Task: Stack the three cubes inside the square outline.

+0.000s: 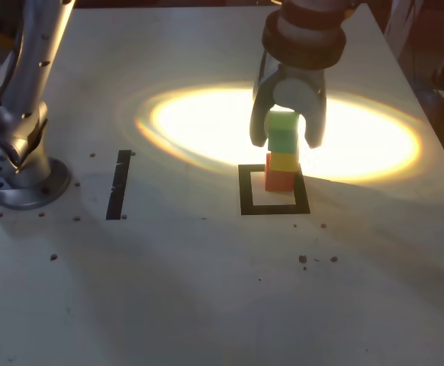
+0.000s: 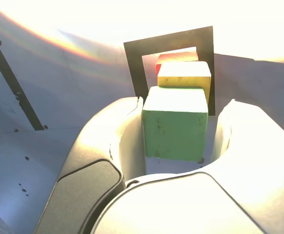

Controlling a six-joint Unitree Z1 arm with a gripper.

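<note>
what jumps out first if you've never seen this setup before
First, the colourful tower: the green cube on the yellow cube on the red-orange cube, standing at the far edge of the square outline. The gripper straddles the green cube from above, with a gap visible at one finger in the wrist view. Behind it, a bright oval glare washes across the table.

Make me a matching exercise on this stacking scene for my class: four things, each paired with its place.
1. green cube
2. yellow cube
3. red-orange cube
4. black strip

A. bottom of the stack, inside the square outline
B. middle of the stack
C. top of the stack, between the gripper jaws
D. flat on the table, at the exterior view's left

Pairs: 1-C, 2-B, 3-A, 4-D
</note>
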